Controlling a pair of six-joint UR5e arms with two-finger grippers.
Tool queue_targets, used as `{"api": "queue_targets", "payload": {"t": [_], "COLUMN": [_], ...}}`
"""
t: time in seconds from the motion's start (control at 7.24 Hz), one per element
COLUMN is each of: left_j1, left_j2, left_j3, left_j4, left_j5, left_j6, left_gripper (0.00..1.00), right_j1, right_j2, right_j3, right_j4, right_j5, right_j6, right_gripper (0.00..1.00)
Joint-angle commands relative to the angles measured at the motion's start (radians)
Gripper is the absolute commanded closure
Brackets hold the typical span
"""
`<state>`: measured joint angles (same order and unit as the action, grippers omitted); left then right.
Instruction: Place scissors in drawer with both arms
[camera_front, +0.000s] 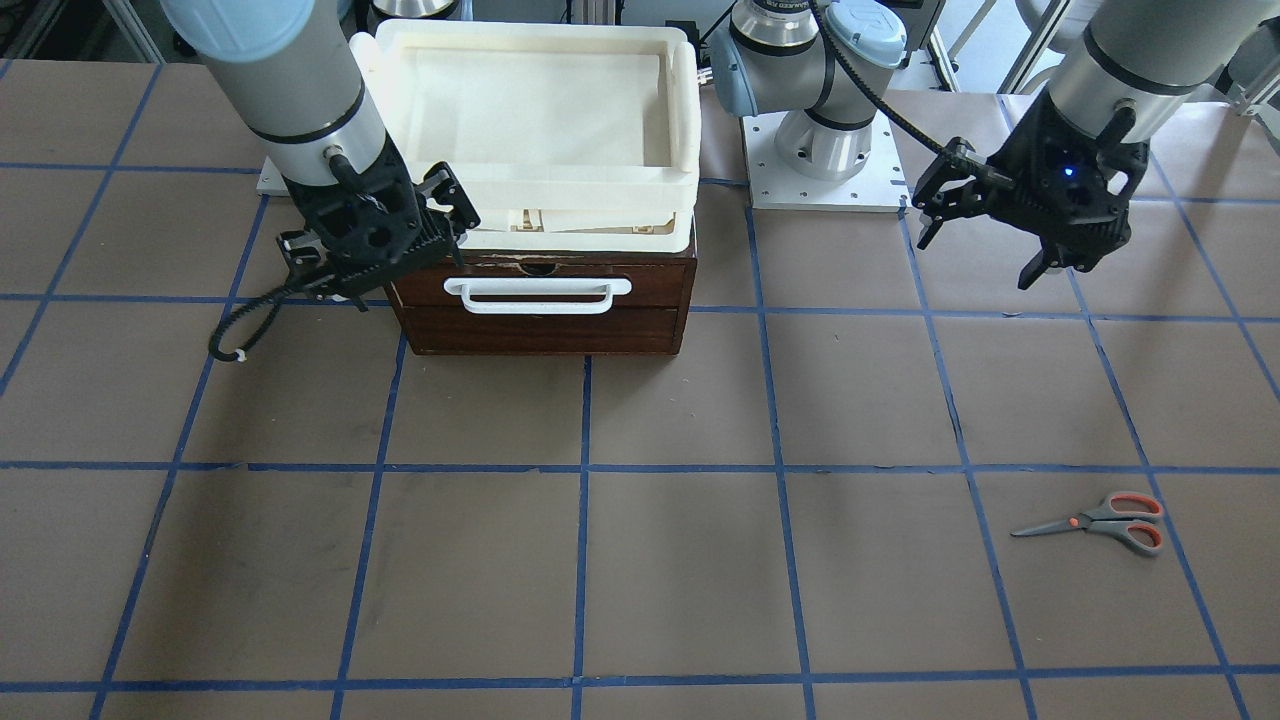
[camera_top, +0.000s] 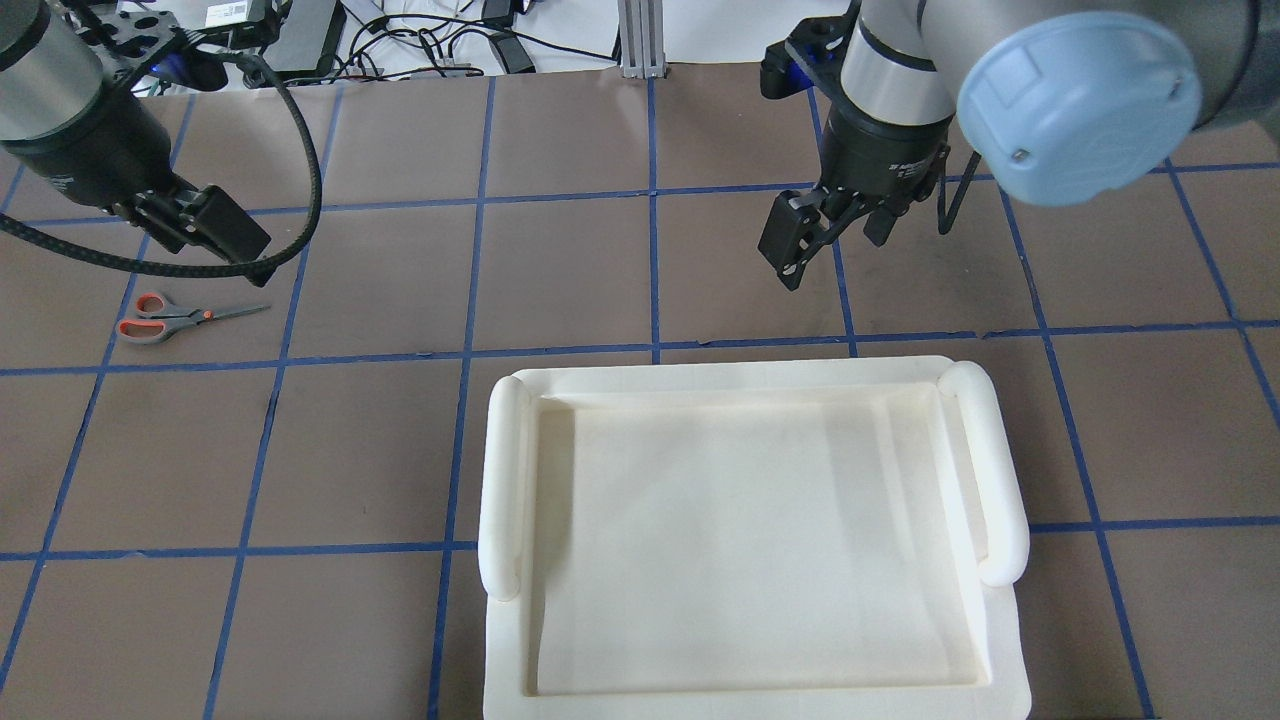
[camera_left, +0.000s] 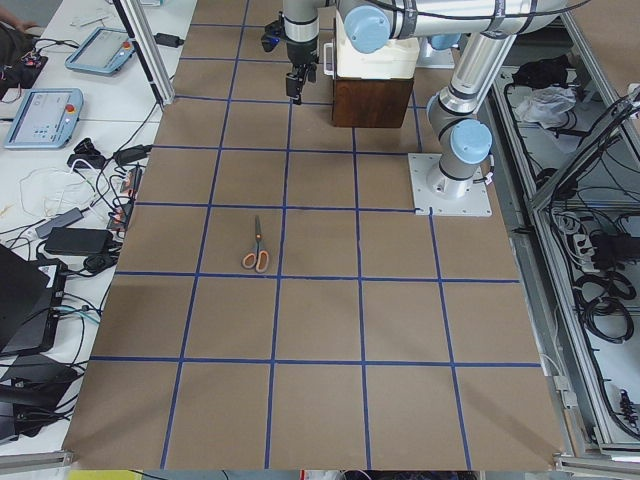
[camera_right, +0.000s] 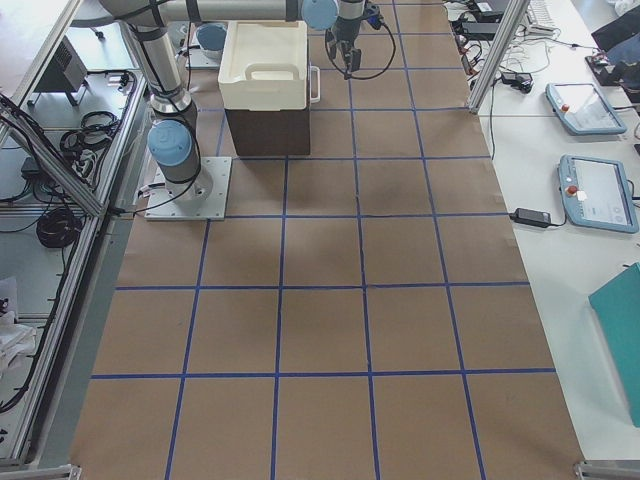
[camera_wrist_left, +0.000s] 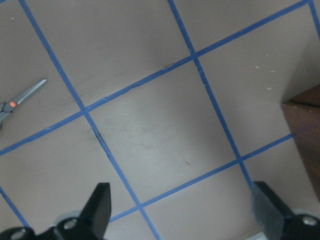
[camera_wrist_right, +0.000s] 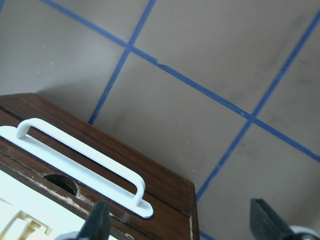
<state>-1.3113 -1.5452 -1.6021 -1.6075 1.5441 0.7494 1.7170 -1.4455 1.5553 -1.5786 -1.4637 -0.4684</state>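
The scissors (camera_front: 1095, 522) lie flat on the surface (camera_front: 680, 560), well to the left of the shut drawer (camera_front: 660, 285). The left claw (camera_wrist_left: 182, 210) hovers wide open near them. The right claw (camera_wrist_right: 180, 222), also wide, hangs just beside the drawer's white handle (camera_front: 538, 296).

Count, all views:
- scissors (camera_front: 1095, 522): 1 pair
- drawer (camera_front: 662, 284): 1, with 1 white bar handle (camera_front: 540, 297)
- cream tray (camera_front: 560, 186): 1
- arms: 2 (left arm (camera_front: 1130, 60), right arm (camera_front: 290, 90))
- grippers: 2 (left gripper (camera_wrist_left: 184, 202), right gripper (camera_wrist_right: 182, 215))
- handheld screens (camera_left: 38, 115): 2
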Motion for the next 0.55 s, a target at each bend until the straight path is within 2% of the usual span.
{"api": "queue_targets", "payload": {"t": [0.0, 0.14, 0.28, 0.41], "left_j1": [0.125, 0.165, 0.190, 0.217], "left_j2": [-0.076, -0.131, -0.185, -0.225], "left_j3": [-0.001, -0.001, -0.002, -0.018], "left_j4": [0.011, 0.018, 0.099, 0.169], "left_j5": [0.002, 0.061, 0.118, 0.120], "left_j6": [0.303, 0.420, 0.536, 0.600], "left_gripper": [0.03, 0.02, 0.00, 0.00], "right_j1": [0.086, 0.114, 0.122, 0.125], "right_j2": [0.107, 0.152, 0.169, 0.169], "right_j3": [0.000, 0.000, -0.001, 0.000], "right_j4": [0.000, -0.009, -0.036, -0.021], "right_j5": [0.054, 0.052, 0.045, 0.039], "right_j6": [-0.323, -0.434, -0.610, -0.769], "right_gripper": [0.00, 0.00, 0.00, 0.00]}}
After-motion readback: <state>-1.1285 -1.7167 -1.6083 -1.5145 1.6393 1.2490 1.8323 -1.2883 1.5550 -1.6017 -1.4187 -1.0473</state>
